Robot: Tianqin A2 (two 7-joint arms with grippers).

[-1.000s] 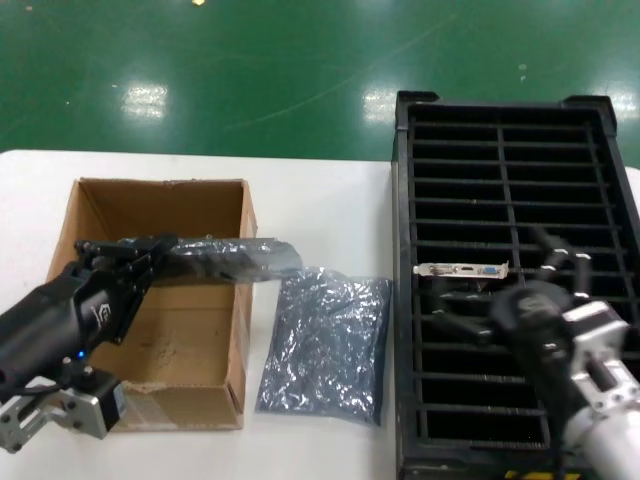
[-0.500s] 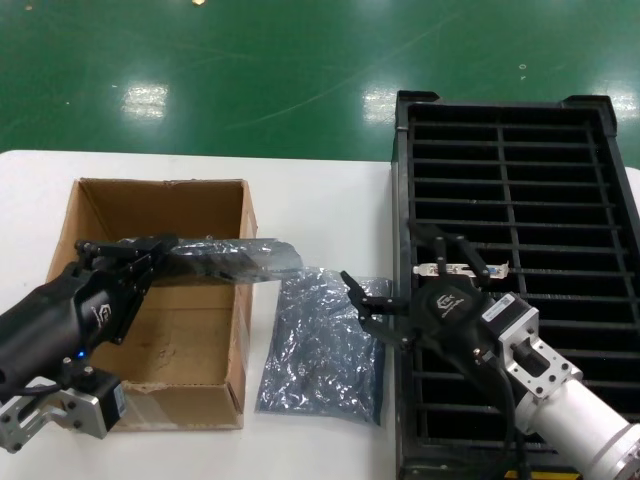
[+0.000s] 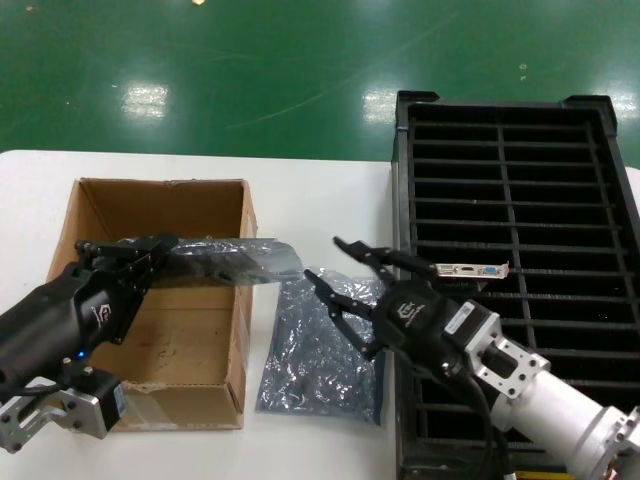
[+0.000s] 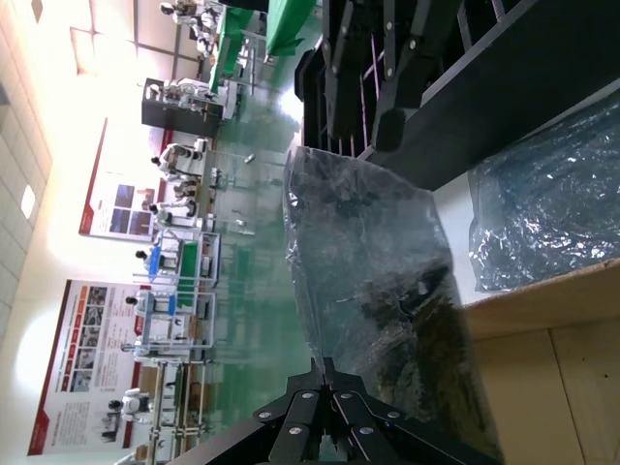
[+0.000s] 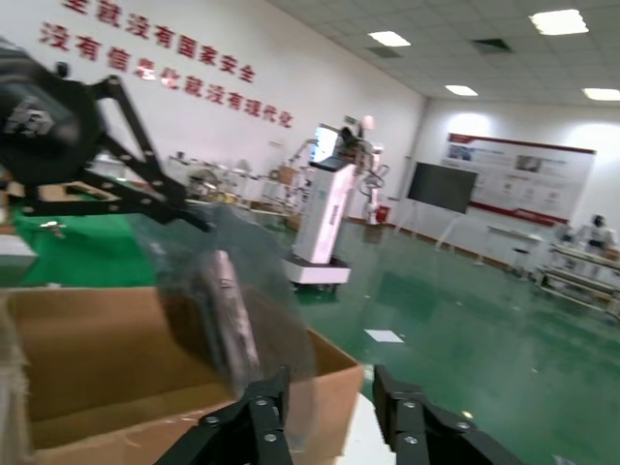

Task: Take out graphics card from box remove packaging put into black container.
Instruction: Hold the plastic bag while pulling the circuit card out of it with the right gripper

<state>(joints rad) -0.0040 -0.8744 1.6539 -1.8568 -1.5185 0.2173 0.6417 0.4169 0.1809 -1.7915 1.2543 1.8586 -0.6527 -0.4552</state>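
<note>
— What does the left gripper (image 3: 150, 245) have?
— It is clamped on one end of a bagged card (image 3: 225, 258), which lies level over the open box (image 3: 160, 200), its free end reaching past the box's 3 o'clock wall. In the left wrist view the same bag (image 4: 373, 262) shows something dark inside; whether that is a card cannot be told.

— And just beyond the box?
— A crinkled empty bag (image 3: 320, 345) lies flat on the white table (image 3: 320, 200), between the box and the crate (image 3: 600, 140).

— Where is the right gripper (image 3: 350, 285)?
— Above that empty bag, fingers (image 3: 335, 300) half open, closing and empty, pointing toward 9 o'clock at the held bag's free end without touching it.

— Anything in the crate?
— One bare card (image 3: 470, 269) stands in a slot of the left column, silver bracket and blue port up, at 3 o'clock from the right gripper.
</note>
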